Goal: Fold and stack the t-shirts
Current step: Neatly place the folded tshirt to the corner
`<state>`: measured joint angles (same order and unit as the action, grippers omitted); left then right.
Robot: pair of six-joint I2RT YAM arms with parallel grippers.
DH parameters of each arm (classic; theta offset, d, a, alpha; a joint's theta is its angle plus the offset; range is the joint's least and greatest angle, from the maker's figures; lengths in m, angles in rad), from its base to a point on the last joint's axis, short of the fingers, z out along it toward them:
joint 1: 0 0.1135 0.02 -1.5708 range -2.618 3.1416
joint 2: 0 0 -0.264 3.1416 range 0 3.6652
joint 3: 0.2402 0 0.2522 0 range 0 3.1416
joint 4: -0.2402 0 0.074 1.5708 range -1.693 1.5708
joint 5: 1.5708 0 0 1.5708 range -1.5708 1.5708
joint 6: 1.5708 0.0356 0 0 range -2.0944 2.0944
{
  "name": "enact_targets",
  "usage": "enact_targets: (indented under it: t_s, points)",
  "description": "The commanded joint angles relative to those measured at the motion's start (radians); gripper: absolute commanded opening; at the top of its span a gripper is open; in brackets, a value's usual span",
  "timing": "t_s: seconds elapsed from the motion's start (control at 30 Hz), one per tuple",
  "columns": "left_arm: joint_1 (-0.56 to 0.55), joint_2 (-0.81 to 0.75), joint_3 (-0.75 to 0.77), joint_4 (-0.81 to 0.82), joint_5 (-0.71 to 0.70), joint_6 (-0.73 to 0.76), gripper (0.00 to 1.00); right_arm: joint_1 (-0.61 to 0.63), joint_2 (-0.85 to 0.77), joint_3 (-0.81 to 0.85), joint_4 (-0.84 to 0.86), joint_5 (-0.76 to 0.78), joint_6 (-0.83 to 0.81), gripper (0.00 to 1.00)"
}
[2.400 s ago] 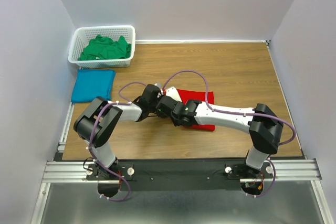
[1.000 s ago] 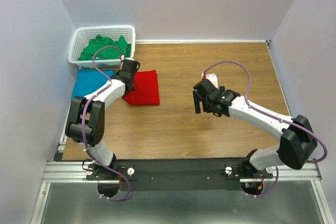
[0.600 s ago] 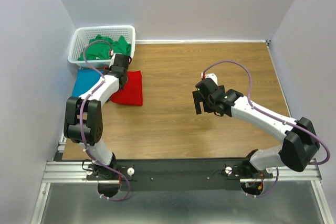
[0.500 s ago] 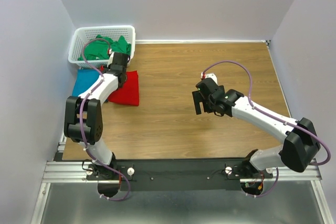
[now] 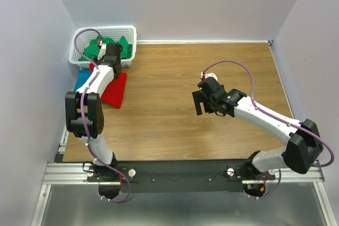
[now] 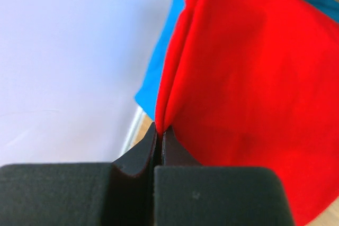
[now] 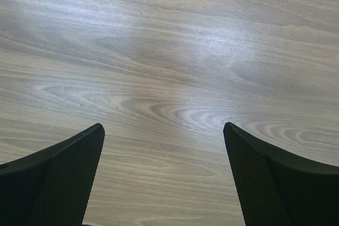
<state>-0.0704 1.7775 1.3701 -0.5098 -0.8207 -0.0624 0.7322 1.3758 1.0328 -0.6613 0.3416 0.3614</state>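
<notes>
The red t-shirt [image 5: 114, 91] hangs folded from my left gripper [image 5: 98, 67], which is shut on its upper edge beside the basket. In the left wrist view the red t-shirt [image 6: 249, 78] fills the right side, pinched between the closed jaws of the left gripper [image 6: 160, 130]. The teal t-shirt [image 5: 82, 81] lies folded under and left of it, also showing as a blue strip [image 6: 159, 72]. The green t-shirt [image 5: 108, 47] lies crumpled in the basket. My right gripper [image 5: 200, 102] stands open over bare wood, nothing between the jaws of the right gripper [image 7: 164, 130].
The white lattice basket [image 5: 106, 28] stands in the far left corner against the walls. The left wall runs close beside the teal t-shirt. The wooden table [image 5: 233, 67] stretches between the two arms.
My left arm has carried the red t-shirt leftward from the table's middle to the teal t-shirt by the basket. The right arm drew back, open, and has hardly moved since.
</notes>
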Motion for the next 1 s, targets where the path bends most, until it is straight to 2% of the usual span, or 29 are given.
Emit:
enact_targets:
  t_s: [0.0, 0.2, 0.27, 0.6, 0.97]
  points:
    - [0.035, 0.014, 0.064, -0.032, -0.107, 0.004, 0.00, -0.005, -0.006, 0.050, -0.034, -0.013, -0.022, 0.99]
    - [0.061, 0.029, 0.101, -0.019, -0.118, -0.002, 0.00, -0.005, 0.014, 0.075, -0.040, -0.018, -0.027, 0.98]
    - [0.106, 0.040, 0.106, -0.010, -0.117, -0.022, 0.00, -0.005, 0.025, 0.085, -0.043, -0.018, -0.030, 0.98]
    - [0.211, 0.068, 0.061, 0.109, -0.003, -0.099, 0.00, -0.005, 0.040, 0.090, -0.055, -0.019, -0.013, 0.96]
    - [0.288, 0.122, 0.053, 0.194, 0.052, -0.168, 0.00, -0.007, 0.091, 0.124, -0.073, -0.024, 0.002, 0.95]
